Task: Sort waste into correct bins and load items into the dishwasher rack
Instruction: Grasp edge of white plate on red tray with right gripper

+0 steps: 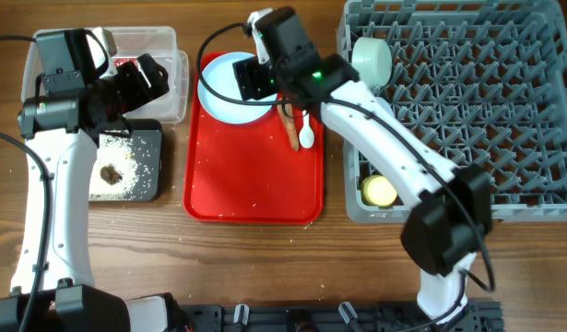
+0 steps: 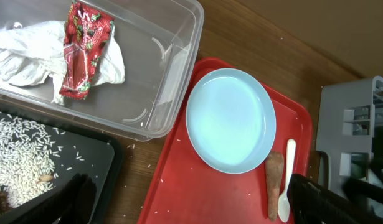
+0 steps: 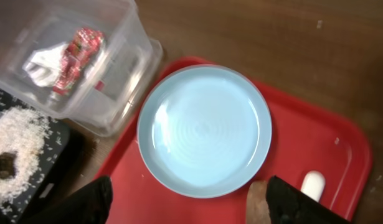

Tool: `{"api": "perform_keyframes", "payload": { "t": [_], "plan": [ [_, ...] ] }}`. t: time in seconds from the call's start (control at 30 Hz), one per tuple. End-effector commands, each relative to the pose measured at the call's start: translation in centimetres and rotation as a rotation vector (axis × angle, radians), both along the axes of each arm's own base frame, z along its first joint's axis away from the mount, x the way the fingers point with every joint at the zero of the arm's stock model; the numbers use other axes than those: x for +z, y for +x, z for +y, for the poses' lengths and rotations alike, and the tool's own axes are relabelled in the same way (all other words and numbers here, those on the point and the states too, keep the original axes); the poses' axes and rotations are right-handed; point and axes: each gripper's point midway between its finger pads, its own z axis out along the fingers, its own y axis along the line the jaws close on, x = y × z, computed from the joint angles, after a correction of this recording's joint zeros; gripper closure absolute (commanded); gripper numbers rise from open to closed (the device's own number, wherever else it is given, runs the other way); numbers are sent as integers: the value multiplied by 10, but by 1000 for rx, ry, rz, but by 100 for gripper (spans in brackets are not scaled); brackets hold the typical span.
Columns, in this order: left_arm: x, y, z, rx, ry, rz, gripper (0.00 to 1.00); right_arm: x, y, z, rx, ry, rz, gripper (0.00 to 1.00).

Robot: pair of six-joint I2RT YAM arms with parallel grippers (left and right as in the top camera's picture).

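Note:
The pale blue plate lies at the far end of the red tray. The brown stick scrap and the white spoon lie next to it. My right gripper hovers open over the plate, its fingers high above the rim. My left gripper is open and empty above the clear tub. The tub holds the red-and-white wrapper and tissue. The black tray holds rice and a brown lump. The grey rack holds a mint bowl and the yellow cup.
Loose rice grains are scattered on the red tray and on the wooden table between it and the black tray. The rack's corner stands just right of the red tray. My right arm crosses over the rack's left edge.

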Motion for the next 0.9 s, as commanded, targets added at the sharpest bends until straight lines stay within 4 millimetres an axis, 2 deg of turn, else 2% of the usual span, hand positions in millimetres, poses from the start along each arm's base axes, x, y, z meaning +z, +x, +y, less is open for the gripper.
{"api": "perform_keyframes", "payload": {
  "t": [0.0,0.03,0.13,0.2,0.4,0.53,0.6,0.63,0.67,0.87],
  "plan": [
    [7,2,-1,-25,6,-22,0,-68,-1,-5,-52,-75,131,23],
    [7,2,-1,-25,6,-22,0,-80,-3,-4,-50,-77,162,26],
    [7,2,-1,-25,6,-22,0,-114,-7,-6,-222,-18,307,33],
    [7,2,-1,-25,6,-22,0,-131,-13,-4,-301,22,392,42],
    [7,2,-1,-25,6,-22,0,-171,-26,-1,-361,37,528,44],
    [7,2,-1,-25,6,-22,0,-174,-17,5,-364,69,503,48],
    [7,2,-1,-25,6,-22,0,-186,-18,4,-382,64,523,53],
    [7,2,-1,-25,6,-22,0,-196,-20,4,-390,58,545,62],
    [7,2,-1,-25,6,-22,0,-197,-19,3,-395,61,546,70],
    [7,2,-1,-25,6,-22,0,-197,-19,3,-395,61,545,89]
  ]
}}
